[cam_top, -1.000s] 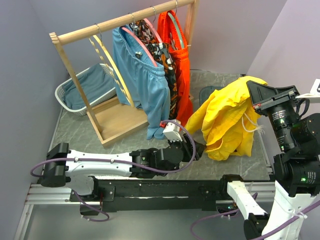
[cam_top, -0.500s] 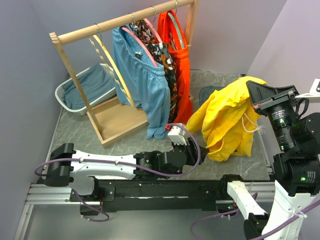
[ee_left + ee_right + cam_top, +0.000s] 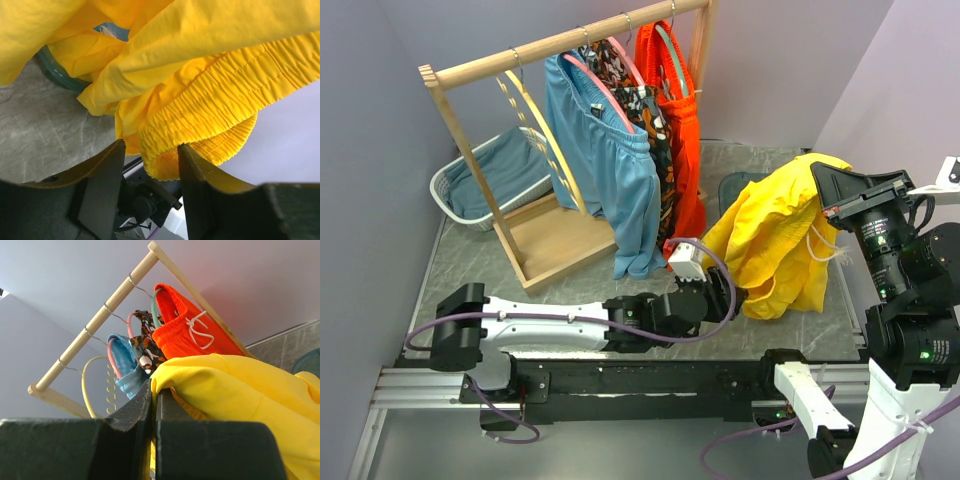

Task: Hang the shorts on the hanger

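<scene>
The yellow shorts [image 3: 775, 235] hang in the air at the right, and my right gripper [image 3: 818, 172] is shut on their top edge. The right wrist view shows a fold of the shorts [image 3: 240, 390] pinched in that gripper [image 3: 154, 390]. My left gripper [image 3: 735, 295] is open at the shorts' lower edge. In the left wrist view the ribbed waistband [image 3: 200, 120] dips between the spread fingers of that gripper [image 3: 150, 157], which are not closed on it. The pale wood hanger [image 3: 535, 125] hangs at the left of the rail and also shows in the right wrist view [image 3: 85, 385].
A wooden rack [image 3: 560, 42] stands at the back with light blue shorts [image 3: 610, 170], a patterned garment [image 3: 640, 100] and orange shorts [image 3: 680, 120] on pink and green hangers. A white basket [image 3: 450, 195] with blue cloth sits at the back left. A teal round object [image 3: 55, 75] lies under the yellow shorts.
My left arm has reached to the right, bringing its open gripper up to the lower edge of the yellow shorts. The right gripper has kept holding the shorts in place.
</scene>
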Controlling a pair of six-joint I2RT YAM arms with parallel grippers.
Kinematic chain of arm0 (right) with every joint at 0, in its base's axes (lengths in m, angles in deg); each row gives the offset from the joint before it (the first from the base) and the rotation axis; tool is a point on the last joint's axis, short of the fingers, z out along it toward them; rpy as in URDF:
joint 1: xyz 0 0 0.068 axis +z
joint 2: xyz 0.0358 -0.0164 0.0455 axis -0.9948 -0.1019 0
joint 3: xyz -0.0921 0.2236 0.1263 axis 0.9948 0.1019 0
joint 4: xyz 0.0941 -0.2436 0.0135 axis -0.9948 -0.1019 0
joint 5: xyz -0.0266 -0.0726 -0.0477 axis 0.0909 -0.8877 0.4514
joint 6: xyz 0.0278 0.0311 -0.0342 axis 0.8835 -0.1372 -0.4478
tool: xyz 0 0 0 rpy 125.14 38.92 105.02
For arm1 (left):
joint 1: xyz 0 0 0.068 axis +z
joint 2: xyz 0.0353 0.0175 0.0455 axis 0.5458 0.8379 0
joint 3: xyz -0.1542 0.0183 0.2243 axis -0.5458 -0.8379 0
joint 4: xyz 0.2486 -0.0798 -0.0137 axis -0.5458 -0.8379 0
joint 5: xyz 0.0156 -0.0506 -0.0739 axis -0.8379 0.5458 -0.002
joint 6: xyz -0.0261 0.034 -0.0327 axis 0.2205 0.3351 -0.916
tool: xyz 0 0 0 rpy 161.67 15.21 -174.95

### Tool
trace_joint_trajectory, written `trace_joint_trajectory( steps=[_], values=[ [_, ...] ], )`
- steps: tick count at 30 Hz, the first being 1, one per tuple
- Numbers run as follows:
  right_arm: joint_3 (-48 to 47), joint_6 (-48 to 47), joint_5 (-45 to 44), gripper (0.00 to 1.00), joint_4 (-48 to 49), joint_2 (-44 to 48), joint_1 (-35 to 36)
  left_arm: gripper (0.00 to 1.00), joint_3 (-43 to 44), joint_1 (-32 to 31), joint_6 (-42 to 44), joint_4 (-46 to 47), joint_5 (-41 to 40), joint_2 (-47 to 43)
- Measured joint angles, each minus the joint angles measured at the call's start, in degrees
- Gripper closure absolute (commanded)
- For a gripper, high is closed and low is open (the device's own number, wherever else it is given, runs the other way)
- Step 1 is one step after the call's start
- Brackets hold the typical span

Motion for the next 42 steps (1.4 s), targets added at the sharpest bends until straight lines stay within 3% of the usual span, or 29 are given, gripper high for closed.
trace_joint_trajectory(
  steps=[3, 4, 5, 6, 11, 18, 25, 30, 38, 42],
  values=[
    [0.0, -0.15, 0.0, 1.0, -0.2, -0.02, 0.0, 0.69, 1.27, 0.52, -0.02, -0.04, 1.27, 1.44],
    [0.02, -0.15, 0.0, 1.0, -0.24, -0.02, 0.0, 0.87, 1.51, 0.55, -0.17, 0.0, 1.68, 1.81],
    [0.11, -0.15, 0.0, 1.0, -0.22, 0.0, 0.0, 0.97, 1.64, 0.55, -0.02, -0.02, 2.16, 2.23],
    [0.22, -0.15, 0.0, 1.0, -0.22, 0.0, 0.0, 0.99, 1.64, 0.55, -0.55, -0.11, 2.29, 2.4],
    [0.35, -0.61, -0.68, 1.0, -0.59, -0.22, 0.0, 0.99, -0.92, 0.55, -0.52, -2.08, 0.5, 0.04],
    [5.62, -2.21, -3.48, 1.0, 0.52, -0.37, 0.04, 0.99, -6.69, 0.61, -0.2, -16.52, -4.35, -17.99],
    [20.39, -3.21, -5.03, 0.79, 2.19, 3.06, 0.04, 0.99, -4.68, 0.72, 0.81, -32.44, -7.67, -35.63],
    [33.14, -3.43, -1.86, 0.5, 5.09, 8.37, 0.15, 0.99, 1.66, 0.72, 1.95, -42.05, -9.68, -36.0],
    [53.79, -7.43, 3.48, 0.27, 7.3, 16.92, 2.6, 0.99, 1.57, 2.54, -0.17, -54.14, -9.99, -31.89],
    [58.38, -8.81, 1.2, 0.18, 7.32, 19.04, 11.28, 0.99, -1.25, 6.54, -0.96, -57.46, -8.33, -31.82]
  ],
)
